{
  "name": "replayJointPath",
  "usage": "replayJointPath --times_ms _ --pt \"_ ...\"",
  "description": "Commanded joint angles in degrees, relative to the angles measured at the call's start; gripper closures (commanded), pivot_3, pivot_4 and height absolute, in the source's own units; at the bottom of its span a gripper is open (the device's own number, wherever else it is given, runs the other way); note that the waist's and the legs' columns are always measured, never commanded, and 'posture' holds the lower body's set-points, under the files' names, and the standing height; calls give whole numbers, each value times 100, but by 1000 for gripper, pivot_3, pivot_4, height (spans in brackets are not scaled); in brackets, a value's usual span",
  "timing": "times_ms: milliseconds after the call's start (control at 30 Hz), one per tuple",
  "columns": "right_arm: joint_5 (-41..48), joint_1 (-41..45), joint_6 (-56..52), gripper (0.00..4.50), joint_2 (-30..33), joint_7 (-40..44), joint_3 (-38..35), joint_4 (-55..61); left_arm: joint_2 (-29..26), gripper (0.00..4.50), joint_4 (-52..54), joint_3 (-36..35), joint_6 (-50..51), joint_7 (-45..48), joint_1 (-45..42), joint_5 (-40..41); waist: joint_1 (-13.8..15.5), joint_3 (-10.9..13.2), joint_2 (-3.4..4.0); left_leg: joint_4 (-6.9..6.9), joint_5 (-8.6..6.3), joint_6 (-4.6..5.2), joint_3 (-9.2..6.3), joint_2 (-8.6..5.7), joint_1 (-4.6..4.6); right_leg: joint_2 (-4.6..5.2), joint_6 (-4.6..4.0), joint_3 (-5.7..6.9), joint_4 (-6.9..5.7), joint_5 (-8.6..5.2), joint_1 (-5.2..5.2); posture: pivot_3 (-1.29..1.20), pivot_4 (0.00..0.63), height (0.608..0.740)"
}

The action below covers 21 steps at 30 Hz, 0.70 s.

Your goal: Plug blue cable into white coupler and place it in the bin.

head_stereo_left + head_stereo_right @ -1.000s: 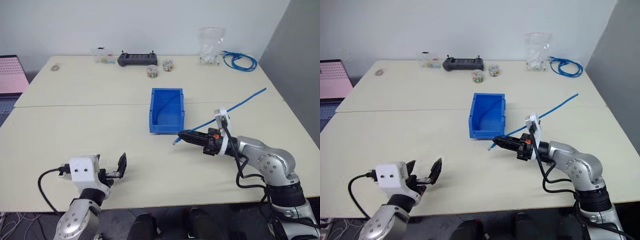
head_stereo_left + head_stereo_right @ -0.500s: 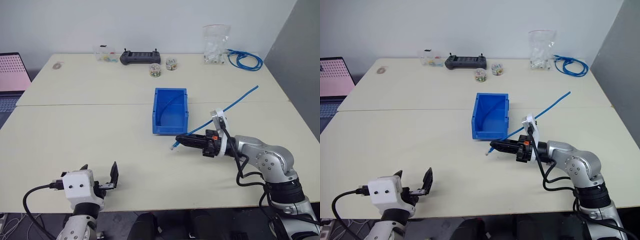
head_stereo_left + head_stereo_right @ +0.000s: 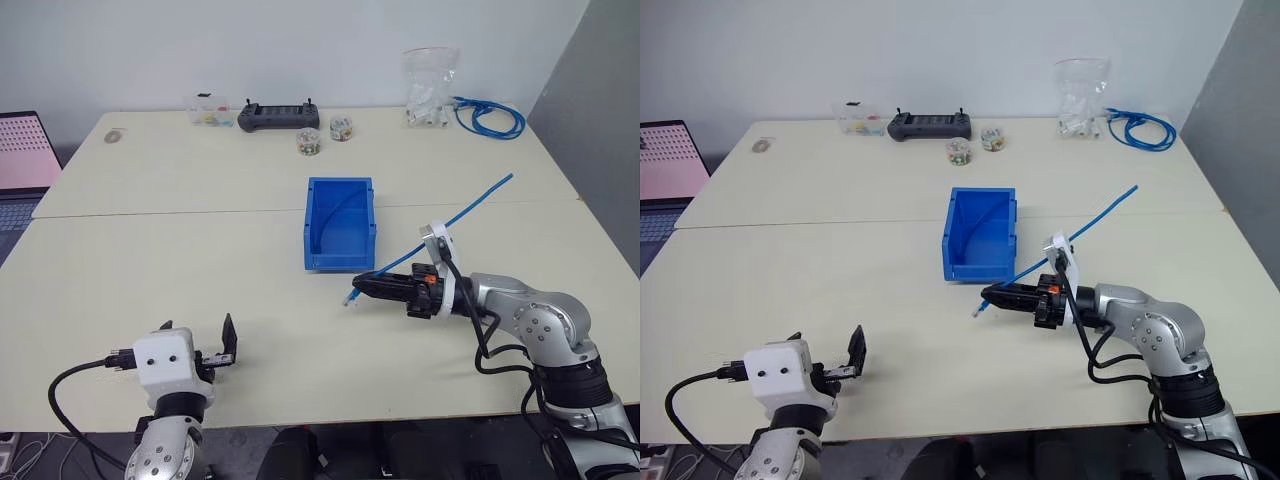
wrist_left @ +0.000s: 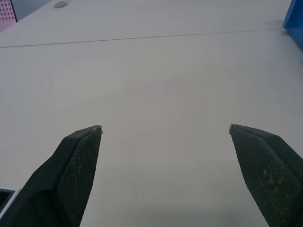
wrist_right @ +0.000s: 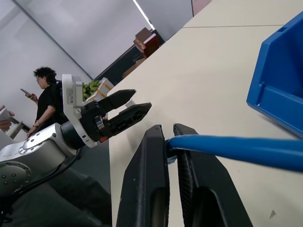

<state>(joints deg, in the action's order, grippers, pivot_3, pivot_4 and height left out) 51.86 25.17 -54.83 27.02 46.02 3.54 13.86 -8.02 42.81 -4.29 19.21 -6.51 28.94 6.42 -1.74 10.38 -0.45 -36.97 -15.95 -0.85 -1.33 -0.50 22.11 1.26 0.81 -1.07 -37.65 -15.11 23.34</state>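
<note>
My right gripper has its jaws pinching the thin light-blue cable close to its small clear plug. I hold it near the end so the plug sticks out past my jaws and can be pushed into a socket. The rest of the cable runs up and back over my right arm, off the pale flat table. The plug hangs just in front of the bright blue plastic bin, which sits in the middle of the table with its low lip facing me. That makes it easy to drop things in later.

My left gripper is down at the near edge of the table, well apart from the cable. Its jaws are spread wide and hold nothing. I think it is ready to pick up the little white coupler, but I cannot find that piece yet. A bag, a coil of blue cable and small jars sit far back, out of my way.
</note>
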Motion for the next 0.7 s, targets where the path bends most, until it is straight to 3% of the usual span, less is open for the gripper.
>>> replayJointPath --times_ms 33,200,700 --pt "85 -16 -22 4500 23 14 -93 289 226 0 72 46 23 -189 -597 -192 16 -4 14 0 0 1 4 -1 1 0 1 -1 2 -1 0 0 150 740" --pt "78 -15 -54 4500 45 20 -111 323 472 0 73 63 255 -343 -879 -385 -2 -23 -71 -26 -4 4 -3 8 11 1 6 3 -25 -4 -1 0 150 740" --pt "82 4 -125 4500 310 208 -106 340 1131 0 155 199 601 -932 -1287 -1027 20 -23 -75 -93 -6 8 -21 15 15 -11 3 14 -51 2 -15 0 150 740"
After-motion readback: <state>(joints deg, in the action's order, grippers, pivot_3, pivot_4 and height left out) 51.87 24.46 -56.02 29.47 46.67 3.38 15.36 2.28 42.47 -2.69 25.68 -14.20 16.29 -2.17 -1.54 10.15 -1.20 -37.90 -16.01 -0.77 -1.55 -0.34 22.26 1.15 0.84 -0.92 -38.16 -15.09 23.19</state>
